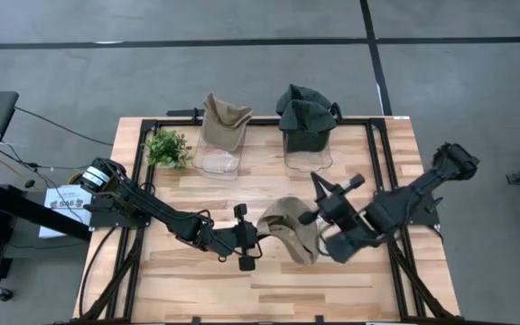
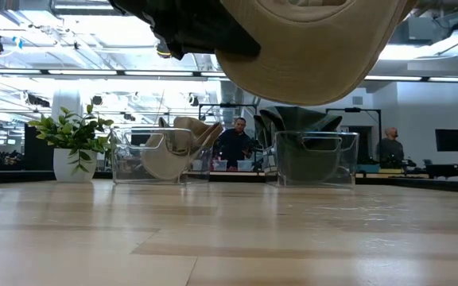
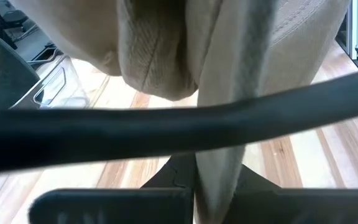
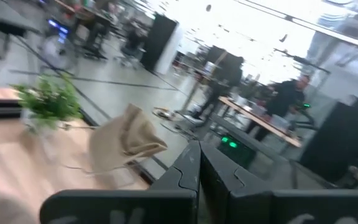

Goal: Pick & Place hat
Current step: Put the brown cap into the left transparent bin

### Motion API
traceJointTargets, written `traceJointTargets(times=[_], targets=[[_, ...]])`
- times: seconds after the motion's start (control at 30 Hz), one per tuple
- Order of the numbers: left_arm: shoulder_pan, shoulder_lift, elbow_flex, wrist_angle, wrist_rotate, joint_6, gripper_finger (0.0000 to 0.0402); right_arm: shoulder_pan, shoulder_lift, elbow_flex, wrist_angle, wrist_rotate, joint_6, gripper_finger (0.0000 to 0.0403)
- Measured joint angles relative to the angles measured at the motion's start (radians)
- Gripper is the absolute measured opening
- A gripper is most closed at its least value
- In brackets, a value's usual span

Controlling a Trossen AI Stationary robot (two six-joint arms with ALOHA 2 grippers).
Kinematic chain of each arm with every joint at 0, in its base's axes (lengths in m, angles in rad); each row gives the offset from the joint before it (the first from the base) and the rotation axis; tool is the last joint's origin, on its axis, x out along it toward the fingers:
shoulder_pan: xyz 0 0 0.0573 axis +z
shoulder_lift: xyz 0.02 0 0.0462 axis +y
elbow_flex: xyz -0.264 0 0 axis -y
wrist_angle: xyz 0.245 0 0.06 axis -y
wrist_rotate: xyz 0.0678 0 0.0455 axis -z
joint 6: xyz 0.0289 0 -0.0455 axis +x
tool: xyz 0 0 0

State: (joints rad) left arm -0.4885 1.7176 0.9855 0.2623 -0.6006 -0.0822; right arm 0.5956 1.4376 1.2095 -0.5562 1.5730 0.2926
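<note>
A pale wooden table on a black frame stands on a grey concrete floor, and in the low view a bright workshop with desks and two people shows beyond it.

My left gripper sits near the middle of the table, toward its front, with its fingers pinched together on the edge of a tan hat. In the left wrist view the tan cloth runs down between my two dark fingers, which meet on it, and a black cable crosses in front. The hat hangs clear of the wood: in the low view its rounded crown floats above the tabletop with open space under it.

My right gripper is just beside the hat on its other side. In the right wrist view its fingers lie pressed together with no cloth between them; it does not touch the hat.

Farther back stand two clear bins. The left bin holds another tan hat, and the right bin holds dark green hats. A small potted plant stands at the back left, just beside the left bin.
</note>
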Motion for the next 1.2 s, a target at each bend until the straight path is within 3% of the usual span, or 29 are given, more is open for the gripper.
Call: traceJointTargets(times=[0.17, 0.4, 0.6, 0.77, 0.93, 1.1, 1.2], targets=[[0.000, 0.000, 0.000, -0.003, -0.001, 0.000, 0.0012, 0.118, -0.013, 0.000, -0.127, -0.002, 0.158, 0.0000], [0.000, 0.000, 0.000, -0.017, 0.003, -0.001, 0.0013, 0.302, 0.035, -0.018, -0.433, -0.003, 0.653, 0.0000], [0.005, 0.000, 0.000, -0.049, 0.101, -0.005, 0.0020, 0.399, 0.133, -0.111, -0.384, -0.003, 0.883, 0.0000], [0.014, 0.000, 0.000, -0.102, 0.236, 0.022, 0.0019, 0.423, 0.237, -0.135, -0.405, -0.006, 0.987, 0.0000], [0.004, 0.000, 0.000, -0.146, 0.324, 0.119, 0.0018, 0.424, 0.214, -0.128, -0.428, -0.022, 1.044, 0.0000], [-0.019, 0.000, 0.000, -0.167, 0.330, 0.180, 0.0018, 0.422, 0.146, -0.128, -0.382, -0.195, 1.092, 0.0000], [-0.030, 0.000, 0.000, -0.168, 0.330, 0.203, 0.0017, 0.413, 0.135, -0.128, -0.295, -0.263, 1.032, 0.0000]])
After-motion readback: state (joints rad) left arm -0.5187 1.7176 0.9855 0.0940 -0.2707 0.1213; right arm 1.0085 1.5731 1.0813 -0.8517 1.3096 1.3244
